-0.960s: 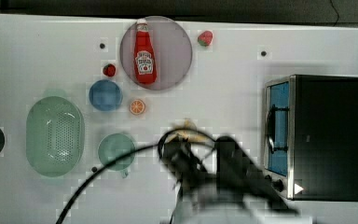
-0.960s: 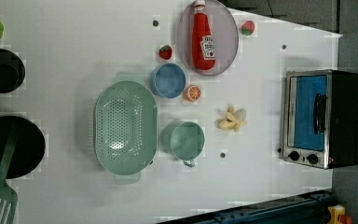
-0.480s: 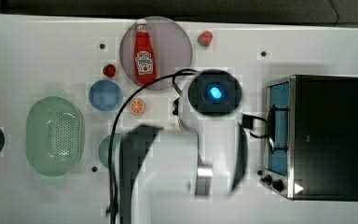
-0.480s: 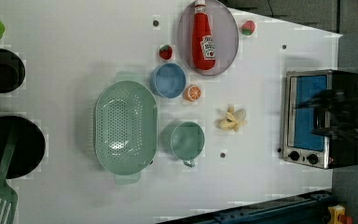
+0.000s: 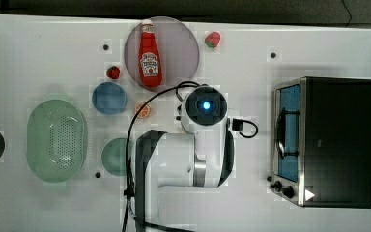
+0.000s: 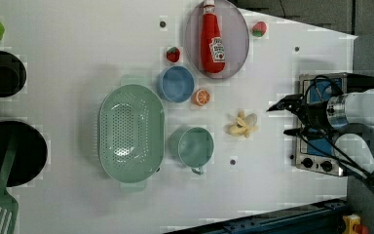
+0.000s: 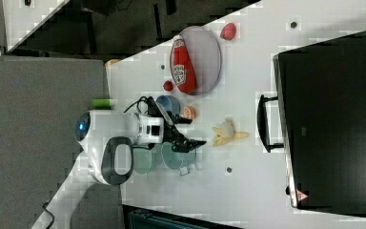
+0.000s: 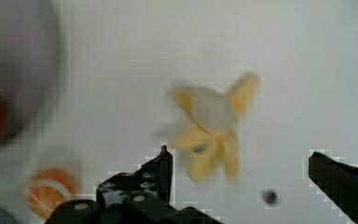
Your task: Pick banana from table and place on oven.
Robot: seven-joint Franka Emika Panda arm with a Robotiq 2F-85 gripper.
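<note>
The banana (image 6: 242, 125) lies flat on the white table (image 6: 78, 39), peel strips splayed out around a pale core. In the left view its long axis runs roughly level across the picture, the whitish rounded end toward the left view's right and the yellow strips fanning toward the left view's left. In the right view it sits at (image 7: 228, 132), one yellow strip pointing toward the oven's (image 7: 333, 119) bar handle.

The gripper (image 7: 190, 133) is above the table with its two black fingers spread wide and nothing between them. In the right view the fingertips point toward the banana, which lies just beyond them, apart from both fingers; no contact shows. In the wrist view the banana (image 8: 212, 126) appears ahead of the gripper (image 8: 240, 163), nearer to one finger (image 8: 156, 170) than to the other, with bare table under the gap. A small dark screw hole (image 8: 270, 197) sits on the table between the two fingers.

Behind the gripper, toward the arm, the right view shows an orange slice (image 7: 188, 112), a blue bowl (image 7: 167, 103) and a teal cup (image 7: 178, 157). The oven stands beyond the banana, on the far side from the gripper, its glass door facing the banana. A ketchup bottle (image 6: 213, 39) rests on a round grey plate (image 6: 238, 29), well apart from the gripper.
</note>
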